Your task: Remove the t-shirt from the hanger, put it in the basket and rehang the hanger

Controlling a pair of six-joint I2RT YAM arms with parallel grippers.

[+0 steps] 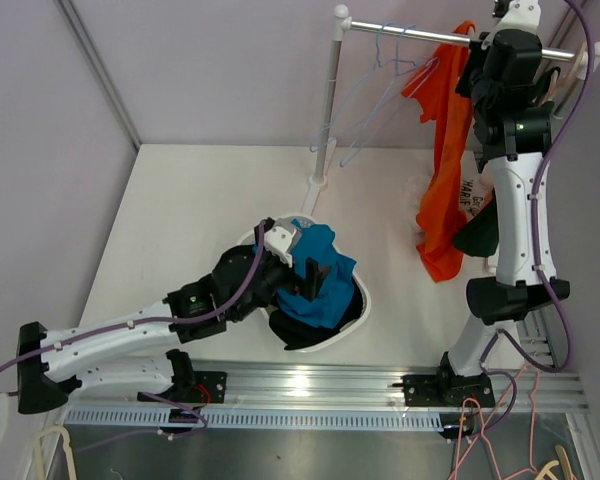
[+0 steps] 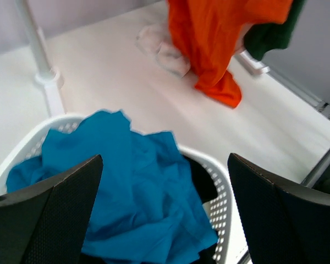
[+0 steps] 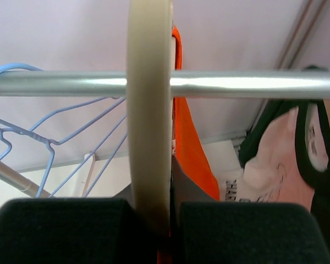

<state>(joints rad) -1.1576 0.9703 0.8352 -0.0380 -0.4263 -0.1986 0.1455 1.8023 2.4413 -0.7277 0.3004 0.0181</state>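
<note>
Orange t-shirt (image 1: 442, 170) hangs from just under the rail (image 1: 430, 37), near its right end, and trails straight down until its lowest fold lies on the table (image 1: 200, 200) below the rail. It looks like thin, limp cloth: light, soft and not fragile. I judge it will sag and slide rather than hold a shape, and it may snag where the collar wraps the hanger.

My right gripper (image 3: 168, 220) is up at the rail, clenched on the cream hanger (image 3: 149, 110) where its hook curves over the bar. The hook feels like the stiff part to hold, since it gives me a firm handle while the cloth is pulled away. Blue wire hangers (image 1: 380, 70) sit on the rail to the left, close enough to tangle if I swing wide.

My left gripper (image 2: 164, 165) is released, with its jaws spread wide and grasping nothing. It hovers well below and left of the rail, over the basket (image 2: 220, 181) holding a blue garment (image 2: 132, 187). For the shirt itself, I would pinch a bunched fold low on the body, where the fabric hangs free.
</note>
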